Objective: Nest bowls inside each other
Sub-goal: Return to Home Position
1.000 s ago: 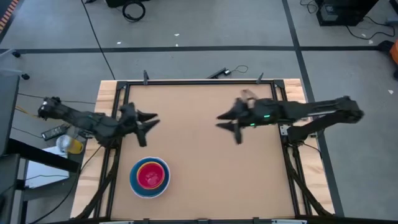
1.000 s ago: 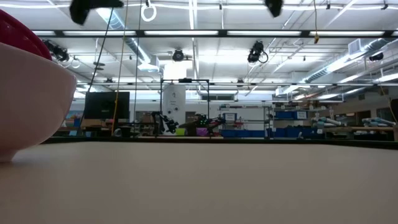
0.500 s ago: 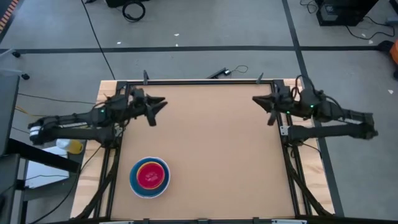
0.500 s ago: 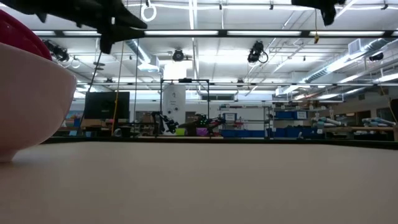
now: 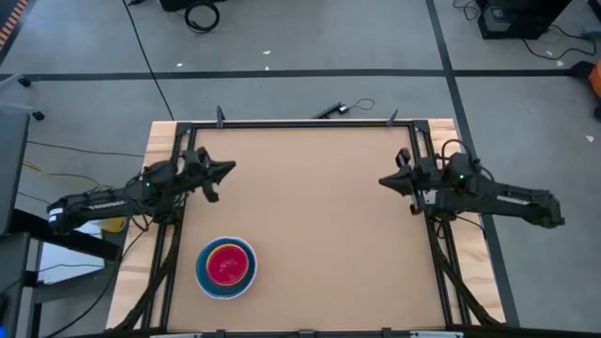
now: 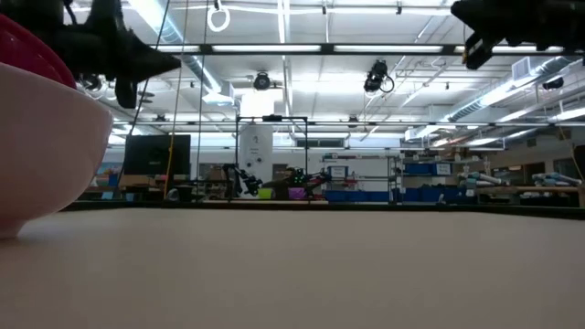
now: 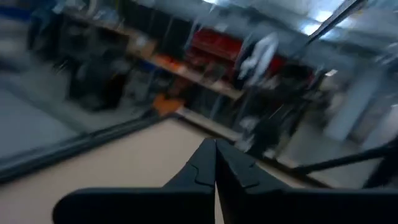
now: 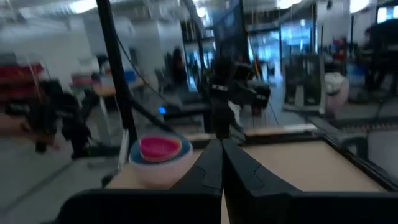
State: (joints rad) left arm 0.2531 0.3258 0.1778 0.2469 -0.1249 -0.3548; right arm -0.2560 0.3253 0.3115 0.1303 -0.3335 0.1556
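Observation:
The bowls (image 5: 226, 268) sit nested in one stack near the table's near left corner: a white outer bowl, a light blue rim, a yellow ring and a magenta-red bowl innermost. The stack rests on the white bowl's base (image 6: 18, 224) and also shows in the right wrist view as the bowls (image 8: 160, 158). My left gripper (image 5: 230, 169) hovers shut at the table's left edge, beyond the stack, with nothing in it (image 7: 215, 146). My right gripper (image 5: 383, 180) hovers shut at the right edge, pointing across the table (image 8: 221, 144).
The bare brown tabletop (image 5: 319, 225) stretches between the two grippers. A black frame rail (image 5: 305, 123) runs along the far edge, and rails line both sides. Both arms hang well above the tabletop in the low view.
Both grippers have shut with nothing between their fingers. My left gripper has moved slightly toward the table's far edge, swinging far and then near again, and sunk. My right gripper has drawn back from mid-table toward the right edge and sunk. The bowls have not moved.

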